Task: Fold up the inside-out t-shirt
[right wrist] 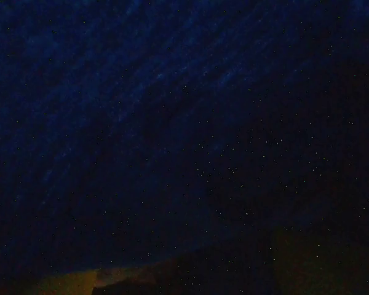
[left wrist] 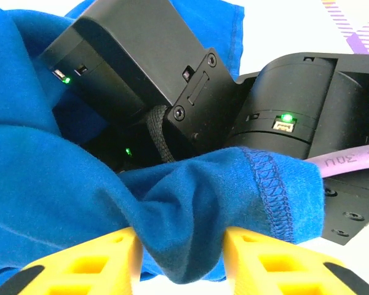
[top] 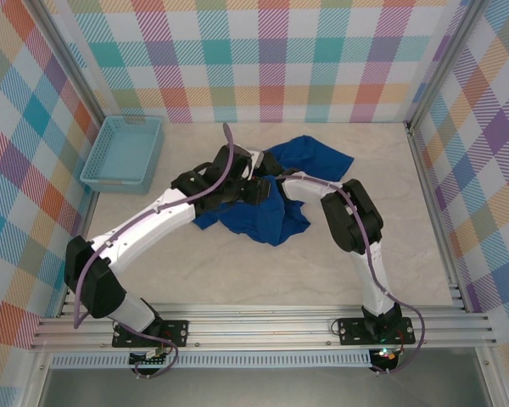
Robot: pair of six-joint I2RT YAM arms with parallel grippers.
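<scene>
The inside-out t-shirt (top: 263, 222) lies crumpled in a royal-blue heap at the middle of the table, with both arms meeting over it. In the left wrist view my left gripper (left wrist: 181, 261) has its yellow fingers (left wrist: 92, 264) pressed against either side of a bunched fold of the t-shirt (left wrist: 184, 203), next to a stitched hem. The right arm's black wrist (left wrist: 295, 117) sits just behind that fold, draped in cloth. My right gripper is buried in the shirt. Its view is dark blue cloth (right wrist: 172, 92) close against the lens, so its jaws cannot be made out.
A light blue mesh basket (top: 123, 151) stands at the back left of the table (top: 237, 280). Plaid walls close the left, back and right sides. Bare tabletop lies in front of the shirt and to its right.
</scene>
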